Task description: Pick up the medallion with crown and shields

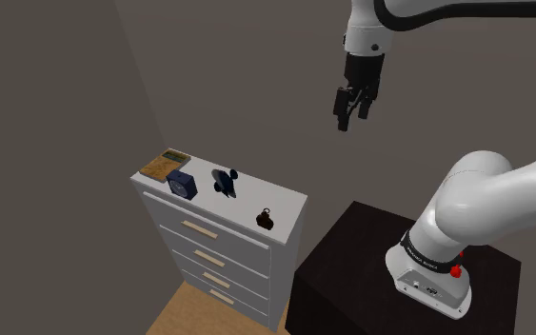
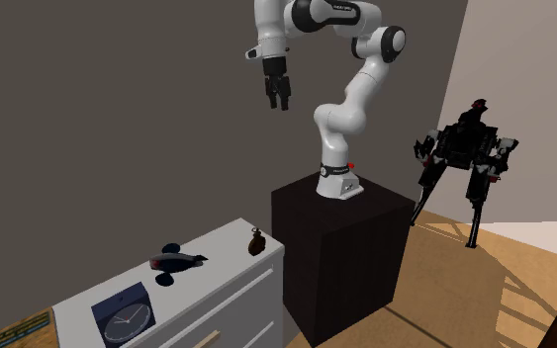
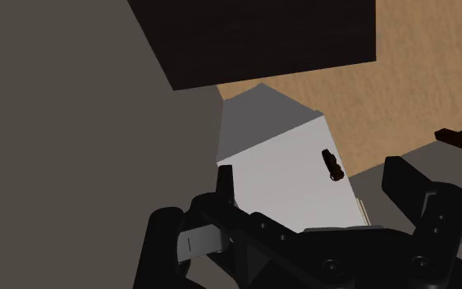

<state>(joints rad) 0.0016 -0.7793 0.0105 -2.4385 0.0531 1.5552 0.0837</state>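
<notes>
1. Gripper (image 1: 351,112): high over the dresser (image 1: 247,195), jaws well apart, holding nothing.
2. Medallion (image 1: 267,219): small, dark brown, on the white dresser top at the end nearest the stand (image 1: 351,257).
3. Clock (image 1: 182,185): blue, at the dresser's far end.
4. Dark blue figure (image 1: 225,181): between clock and medallion.

Home room: drawer chest (image 1: 242,240), wood floor (image 2: 509,272)

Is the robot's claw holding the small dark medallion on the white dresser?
No, the open gripper hangs empty high above the dresser, while the medallion lies on the dresser top.
</notes>
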